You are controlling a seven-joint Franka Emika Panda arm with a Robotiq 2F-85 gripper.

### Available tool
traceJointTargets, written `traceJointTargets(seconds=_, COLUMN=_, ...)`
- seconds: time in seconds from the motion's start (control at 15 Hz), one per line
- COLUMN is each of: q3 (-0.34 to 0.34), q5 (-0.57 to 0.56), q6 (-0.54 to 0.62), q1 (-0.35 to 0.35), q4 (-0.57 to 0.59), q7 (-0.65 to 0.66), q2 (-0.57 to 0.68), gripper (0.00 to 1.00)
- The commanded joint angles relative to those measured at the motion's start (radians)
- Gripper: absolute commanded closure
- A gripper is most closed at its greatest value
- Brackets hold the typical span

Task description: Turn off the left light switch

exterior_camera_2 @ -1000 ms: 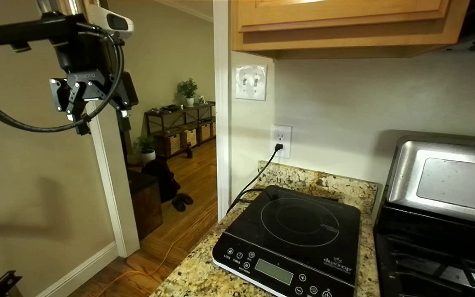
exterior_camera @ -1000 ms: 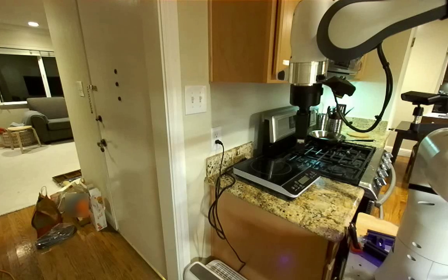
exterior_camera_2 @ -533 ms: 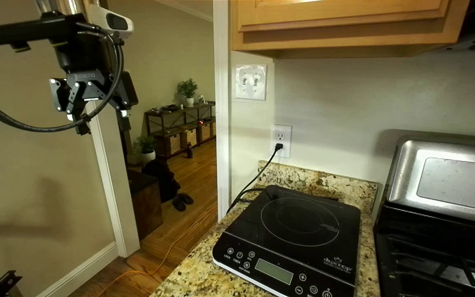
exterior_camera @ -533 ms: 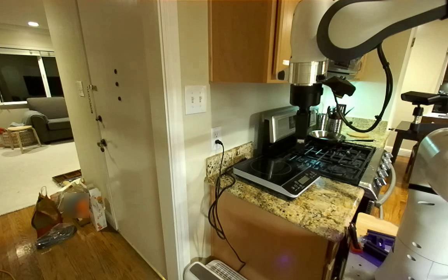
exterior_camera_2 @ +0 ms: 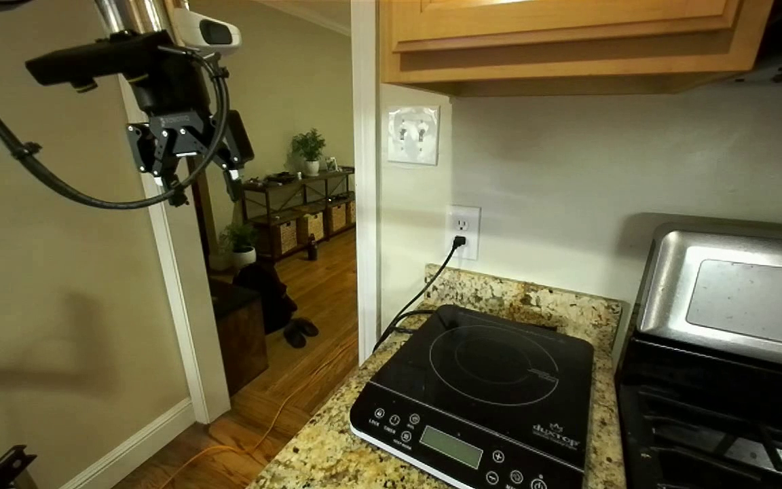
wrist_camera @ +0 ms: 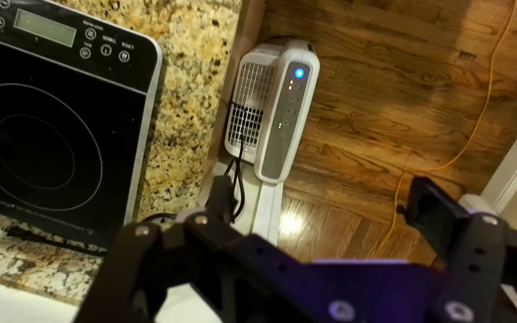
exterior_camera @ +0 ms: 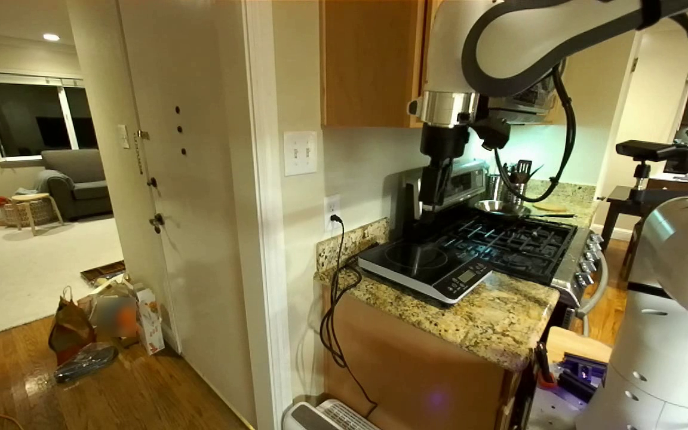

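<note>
Gripper (exterior_camera_2: 206, 192) hangs tilted, its fingers (wrist_camera: 433, 211) spread. Left light switch (exterior_camera: 295, 153), on white wall plate (exterior_camera: 301, 166), sits well apart, to the gripper's left in an exterior view. Wrist view: black cooktop (wrist_camera: 56, 130) left of fingers.

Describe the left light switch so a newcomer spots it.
Lower than the wooden wall cabinet, just right of the door frame, is a white plate. The left light switch sits left of its twin toggle; the outlet lower down has none.
</note>
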Motion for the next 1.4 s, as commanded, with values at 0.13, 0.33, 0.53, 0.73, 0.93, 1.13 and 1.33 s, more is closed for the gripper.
traceJointTargets(seconds=0.13, q3=0.019, q5=0.005, q6=0.126, q1=-0.051, q4=0.161, q7=0.197, q2=0.203, gripper=0.0)
traceJointTargets(seconds=0.33, q3=0.025, q5=0.016, q6=0.151, q1=-0.081, q4=0.236, q7=0.332, q2=0.283, gripper=0.0)
traceJointTargets(seconds=0.53, q3=0.023, q5=0.037, q6=0.146, q1=-0.1, q4=0.299, q7=0.456, q2=0.347, gripper=0.0)
traceJointTargets(seconds=0.73, q3=0.011, q5=0.095, q6=0.167, q1=-0.105, q4=0.33, q7=0.554, q2=0.378, gripper=0.0)
traceJointTargets(seconds=0.93, q3=0.012, q5=0.087, q6=0.18, q1=-0.1, q4=0.319, q7=0.517, q2=0.369, gripper=0.0)
traceJointTargets(seconds=1.13, q3=0.012, q5=0.093, q6=0.19, q1=-0.102, q4=0.319, q7=0.527, q2=0.369, gripper=0.0)
traceJointTargets(seconds=1.33, q3=0.012, q5=0.094, q6=0.19, q1=-0.103, q4=0.319, q7=0.528, q2=0.369, gripper=0.0)
